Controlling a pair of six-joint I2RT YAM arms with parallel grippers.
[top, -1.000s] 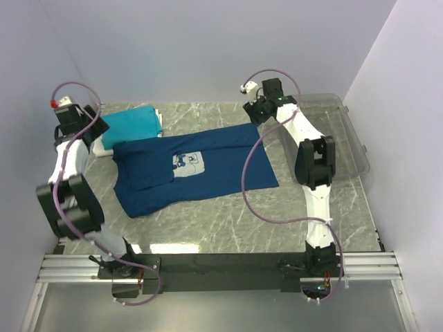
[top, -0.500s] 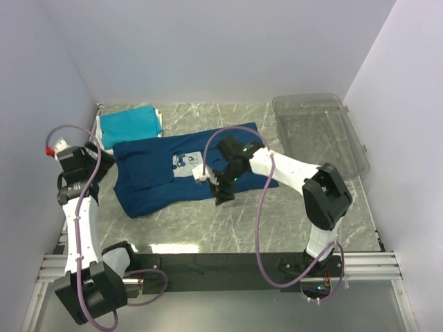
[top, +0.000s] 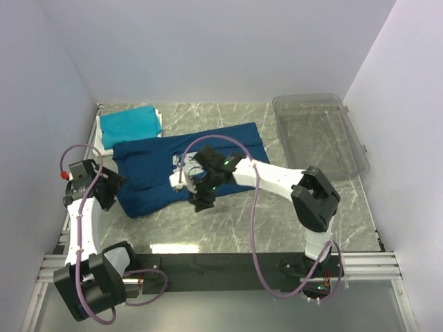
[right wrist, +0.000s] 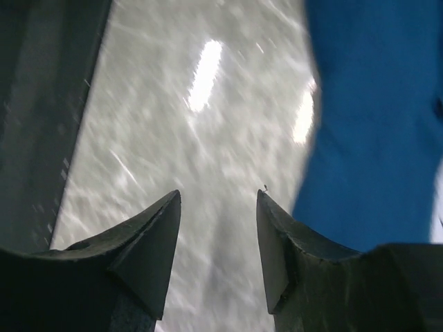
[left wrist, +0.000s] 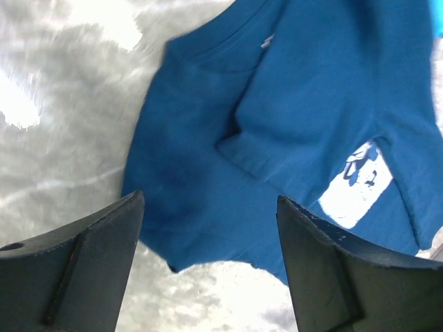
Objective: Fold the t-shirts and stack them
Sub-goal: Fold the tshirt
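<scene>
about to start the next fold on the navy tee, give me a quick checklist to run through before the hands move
1. Left hand open and empty: ok.
2. Right hand open and empty: ok.
3. Navy t-shirt spread on the table, print up: ok.
4. Shirt edge inside the right hand's gap: not ok. The gap shows bare table and the cloth lies off to one side.
5. Left hand's height above the cloth: cannot tell.
6. Folded teal t-shirt clear of both arms: ok.
</scene>
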